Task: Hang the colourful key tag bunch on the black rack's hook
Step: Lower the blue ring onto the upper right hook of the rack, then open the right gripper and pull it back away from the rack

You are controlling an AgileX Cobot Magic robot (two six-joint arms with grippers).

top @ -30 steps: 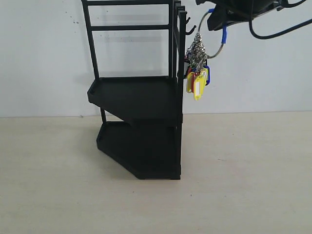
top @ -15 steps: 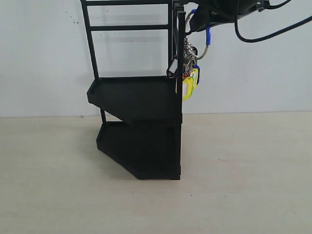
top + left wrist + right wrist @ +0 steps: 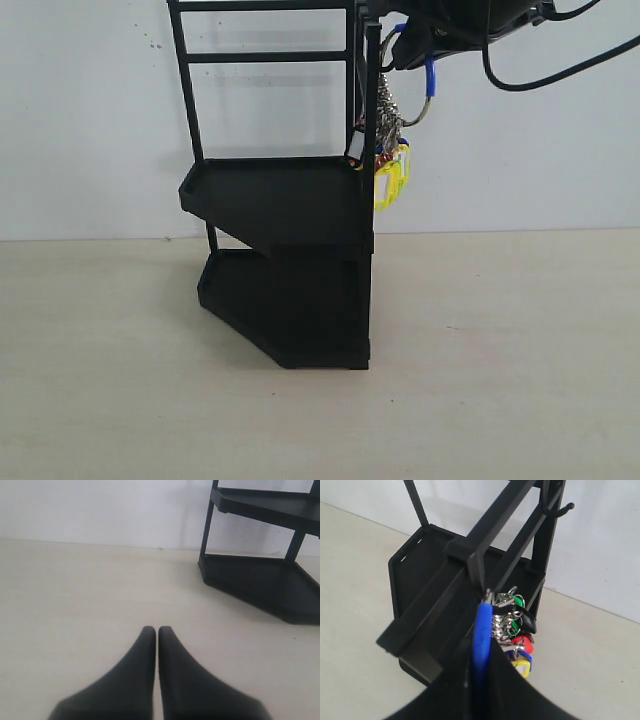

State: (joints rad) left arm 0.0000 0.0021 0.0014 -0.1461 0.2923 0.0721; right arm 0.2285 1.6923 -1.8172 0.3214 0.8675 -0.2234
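Black fingers of the right gripper (image 3: 481,656) are clamped on the blue-coated loop (image 3: 481,625) of the colourful key tag bunch (image 3: 516,630), a cluster of yellow, red, blue, green and black plastic tags on silver rings. In the exterior view this gripper (image 3: 418,42) is mostly cut off by the top edge. The bunch (image 3: 390,160) dangles below it, just beside the right upright of the tall black two-tier shelf rack (image 3: 280,200), level with the upper tray's rim. Whether the loop sits over a hook cannot be told, because the uprights hide that spot. One small black hook (image 3: 556,509) shows in the right wrist view, apart from the bunch. The left gripper (image 3: 153,631) hovers over the beige tabletop (image 3: 75,590) with its fingers pressed together on nothing, and the rack (image 3: 260,580) beyond it is partly cropped.
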